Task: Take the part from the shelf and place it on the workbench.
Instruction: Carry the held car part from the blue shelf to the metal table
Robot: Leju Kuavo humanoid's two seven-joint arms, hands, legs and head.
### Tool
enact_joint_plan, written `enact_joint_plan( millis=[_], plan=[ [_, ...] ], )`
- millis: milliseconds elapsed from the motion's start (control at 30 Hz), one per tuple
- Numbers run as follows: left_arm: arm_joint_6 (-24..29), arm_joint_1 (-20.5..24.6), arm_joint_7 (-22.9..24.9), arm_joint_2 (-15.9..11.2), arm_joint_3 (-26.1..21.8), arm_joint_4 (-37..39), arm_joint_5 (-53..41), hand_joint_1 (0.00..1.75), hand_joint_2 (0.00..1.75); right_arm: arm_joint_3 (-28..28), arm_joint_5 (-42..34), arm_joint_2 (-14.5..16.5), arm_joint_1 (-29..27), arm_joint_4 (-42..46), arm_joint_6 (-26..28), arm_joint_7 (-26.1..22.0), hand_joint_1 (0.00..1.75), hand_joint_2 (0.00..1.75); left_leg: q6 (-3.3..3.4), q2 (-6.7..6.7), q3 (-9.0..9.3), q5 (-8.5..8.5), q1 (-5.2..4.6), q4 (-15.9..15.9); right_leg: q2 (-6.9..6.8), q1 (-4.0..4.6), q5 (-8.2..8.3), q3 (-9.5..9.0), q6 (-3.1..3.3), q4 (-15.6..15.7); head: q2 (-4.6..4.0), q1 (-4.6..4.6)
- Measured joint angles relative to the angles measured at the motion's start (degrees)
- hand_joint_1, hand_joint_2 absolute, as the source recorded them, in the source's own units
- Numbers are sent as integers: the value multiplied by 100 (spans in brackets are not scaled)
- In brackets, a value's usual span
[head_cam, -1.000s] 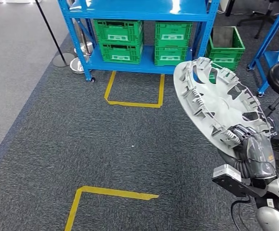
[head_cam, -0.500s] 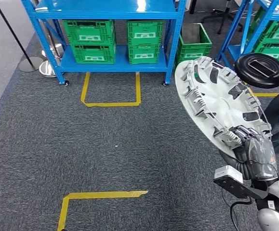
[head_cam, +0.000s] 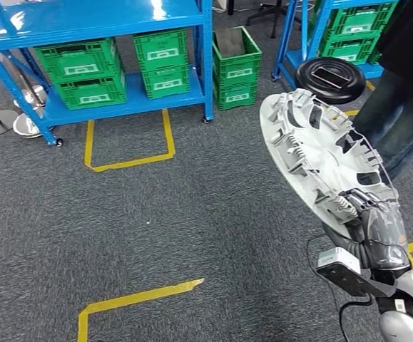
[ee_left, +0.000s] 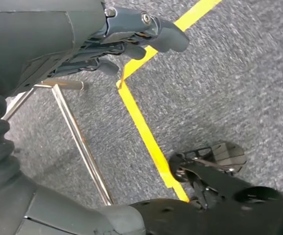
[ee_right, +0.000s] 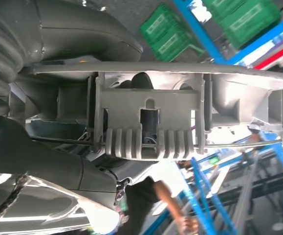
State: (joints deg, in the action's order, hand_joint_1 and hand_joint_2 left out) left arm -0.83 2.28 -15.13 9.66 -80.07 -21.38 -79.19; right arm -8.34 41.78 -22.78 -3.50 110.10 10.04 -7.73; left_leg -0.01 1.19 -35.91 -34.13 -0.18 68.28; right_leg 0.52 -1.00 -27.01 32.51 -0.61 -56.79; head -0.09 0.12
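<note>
Part (head_cam: 322, 153) in R hand (head_cam: 379, 228), tilted.

Floor: grey carpet (head_cam: 193, 206) spreads below me, marked with yellow tape lines (head_cam: 134, 298) near me and a yellow tape outline (head_cam: 128, 142) before the rack.
Crates: green crates (head_cam: 80, 71) sit on a lower blue level; two more green crates stand stacked on the carpet just beside it.
Black stool: a stool with a round black seat stands by the second rack.
Person: a person in dark clothes (head_cam: 403, 92) stands at my right.
Stanchion base: a silver base (head_cam: 26, 125) rests at far left.
</note>
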Motion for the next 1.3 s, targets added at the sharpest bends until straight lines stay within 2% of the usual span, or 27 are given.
enact_joint_plan(
  millis=[67, 100, 167, 200, 267, 300, 367, 433, 500, 567, 600, 633, 667, 733, 767, 800, 867, 900, 967, 1000, 1033, 1067, 1100, 1133, 1167, 1233, 1300],
  plan=[
    [2, -23, 21, 2, -1, 7, 0, 0, 175, 8, -10, 36, -39, 1, 28, -1, 175, 175, -18, -62, -227, -194, 17, 558, 148, 0, 14, 22, 6, -8, 0, -1],
    [2, -31, 25, 2, -2, 10, 0, 0, 175, 15, -13, 50, -63, 1, 39, -1, 175, 175, -17, -70, -221, -127, 23, 567, 228, -1, 19, 28, 3, -16, 0, -1],
    [2, -35, 27, -2, -2, 14, 1, 0, 175, 36, -16, 68, -102, 2, 49, -1, 175, 175, 5, -177, 54, 261, 44, -8, 387, -5, 24, 30, -11, -35, 0, -1],
    [2, -33, 27, -7, -2, 14, 2, 0, 175, 48, -16, 73, -114, 2, 49, -1, 175, 175, 21, -342, 223, 427, 61, -378, 462, -3, 27, 41, -28, -48, 0, 2],
    [3, -34, 28, -17, -3, 18, 2, 0, 175, 70, -17, 78, -120, 8, 56, -1, 175, 175, 40, -607, 424, 567, 85, -867, 612, -14, 45, 102, -90, -79, 0, 6],
    [3, -34, 29, -19, -4, 20, 2, 0, 175, 81, -18, 80, -126, 13, 64, -2, 175, 175, 51, -642, 438, 546, 83, -919, 686, -27, 64, 140, -133, -80, 0, 6],
    [2, -30, 33, -16, -4, 26, 2, 0, 175, 105, -31, 81, -159, 25, 80, -3, 175, 175, 97, -506, 437, 568, 76, -958, 779, -56, 99, 208, -214, -66, 0, 5],
    [2, -15, 33, -16, -4, 32, 1, 0, 175, 132, -55, 82, -182, 32, 84, -9, 175, 175, 170, -346, 436, 607, 87, -1005, 511, -39, -21, 339, -266, -239, 0, 34],
    [1, -19, 33, -19, -5, 36, -1, 0, 175, 145, -76, 87, -168, 33, 85, -27, 175, 175, 216, -173, 426, 622, 74, -1023, 117, -18, -360, 635, -292, -860, 0, 65],
    [-3, -40, 33, -21, -7, 39, -3, 0, 175, 147, -85, 101, -162, 32, 86, -49, 175, 175, 236, 7, 420, 615, 54, -1020, -4, -20, -623, 922, -310, -1524, 0, 68],
    [-7, -45, 33, -21, -7, 42, -5, 0, 175, 148, -85, 110, -166, 32, 87, -57, 175, 175, 239, 92, 422, 609, 51, -1018, -23, -20, -621, 948, -314, -1626, 0, 68],
    [-9, -43, 33, -21, -8, 45, -8, 0, 175, 148, -85, 119, -171, 32, 87, -60, 175, 175, 238, 171, 427, 602, 49, -1016, -47, -20, -517, 858, -311, -1502, 0, 68],
    [-12, -36, 33, -19, -8, 48, -10, 0, 175, 148, -85, 126, -176, 32, 87, -61, 175, 175, 229, 241, 439, 592, 47, -1014, -110, -15, -344, 661, -299, -1177, 0, 68],
    [-15, -24, 31, -15, -8, 50, -13, 0, 175, 148, -83, 136, -173, 34, 93, -68, 175, 175, 190, 358, 463, 563, 23, -1005, -389, 27, -92, 212, -253, -414, 0, 68],
    [-15, -23, 29, -13, -9, 51, -13, 0, 175, 148, -82, 140, -170, 38, 98, -73, 175, 175, 163, 412, 474, 550, 3, -1000, -495, 51, -48, 77, -226, -182, 0, 65],
    [-15, -24, 28, -13, -9, 51, -14, 0, 175, 148, -81, 143, -170, 42, 105, -76, 175, 175, 140, 471, 483, 542, -16, -997, -543, 73, -57, 27, -202, -90, 0, 63],
    [-15, -24, 27, -13, -10, 51, -15, 0, 175, 155, -81, 148, -180, 48, 115, -78, 175, 175, 97, 593, 512, 524, -35, -1006, -420, 70, -45, 28, -150, -69, 0, 60],
    [-15, -17, 27, -16, -10, 51, -15, 0, 175, 159, -81, 151, -189, 49, 118, -77, 175, 175, 70, 547, 525, 485, -28, -987, -354, 52, -31, 17, -121, -50, 0, 60],
    [-14, -5, 26, -24, -13, 51, -15, 0, 175, 165, -81, 161, -189, 51, 120, -76, 175, 175, 19, 250, 427, 258, -4, -679, -230, 2, -10, -20, -64, -8, 0, 47],
    [-13, -6, 25, -27, -17, 51, -15, 0, 175, 164, -81, 169, -186, 51, 121, -77, 175, 175, 2, 65, 288, 84, 15, -351, -166, -14, -10, -29, -49, -3, 0, 40],
    [-13, -14, 25, -26, -22, 52, -16, 0, 175, 162, -80, 177, -180, 51, 121, -79, 175, 175, -9, -29, 96, -90, 28, 55, -90, -22, -13, -33, -39, -4, 0, 34],
    [-14, -26, 25, -26, -27, 52, -16, 0, 175, 159, -80, 186, -179, 50, 121, -81, 175, 175, -21, -61, -87, -197, 41, 404, -8, -26, -18, -36, -35, -7, 0, 32],
    [-14, -37, 25, -26, -31, 53, -17, 0, 175, 155, -80, 196, -179, 50, 121, -84, 175, 175, -35, -71, -217, -197, 55, 614, 83, -31, -23, -40, -35, -11, 0, 33],
    [-15, -43, 25, -27, -32, 53, -19, 0, 175, 152, -80, 204, -180, 49, 121, -85, 175, 175, -48, -77, -263, -83, 71, 620, 175, -39, -30, -45, -40, -19, 0, 34],
    [-15, -46, 25, -28, -32, 53, -19, 0, 175, 150, -80, 214, -181, 49, 121, -85, 175, 175, -61, -101, -207, 138, 90, 399, 264, -54, -42, -51, -55, -34, 0, 34],
    [-18, -45, 25, -28, -35, 54, -20, 0, 175, 146, -81, 231, -177, 49, 124, -84, 175, 175, -97, -326, 16, 568, 150, -281, 431, -78, -86, -35, -122, -99, 0, 27],
    [-23, -44, 26, -24, -40, 55, -20, 0, 175, 144, -84, 244, -167, 50, 136, -84, 175, 175, -105, -552, 150, 669, 196, -703, 576, -95, -110, 50, -203, -183, 0, 20]
  ],
)
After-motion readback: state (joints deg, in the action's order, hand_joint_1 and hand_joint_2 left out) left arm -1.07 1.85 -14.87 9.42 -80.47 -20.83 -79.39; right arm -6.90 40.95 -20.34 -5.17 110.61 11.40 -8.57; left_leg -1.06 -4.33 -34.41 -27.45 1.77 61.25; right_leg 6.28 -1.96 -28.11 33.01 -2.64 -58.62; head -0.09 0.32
